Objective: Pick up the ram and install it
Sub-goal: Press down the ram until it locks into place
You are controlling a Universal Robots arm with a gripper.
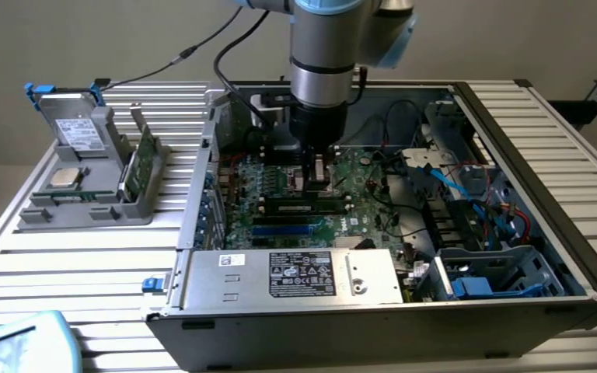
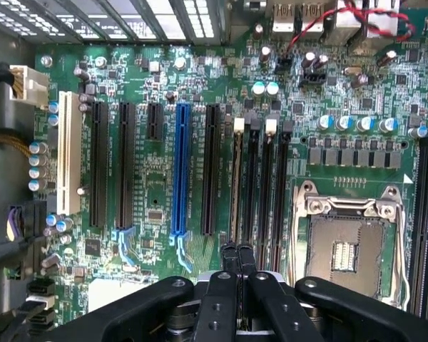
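Note:
The ram [image 1: 298,207], a long green stick with dark chips, stands on edge in a black motherboard slot inside the open computer case. In the wrist view the ram [image 2: 237,185] appears edge-on as a thin brownish-green line in the slot with the white latch. My gripper [image 1: 319,177] hangs straight down over the motherboard, just above the ram. Its two black fingertips are pressed together, so the gripper [image 2: 237,251] is shut, with its tips over one end of that slot. Nothing shows between the fingers. Whether they touch the ram's top edge I cannot tell.
A grey holder [image 1: 40,214] on the slatted table at the exterior view's left carries a labelled drive [image 1: 75,132], a silver processor chip [image 1: 65,177] and another upright green stick [image 1: 145,159]. The processor socket [image 2: 346,249], empty black slots, cables and the power supply [image 1: 298,276] crowd the case.

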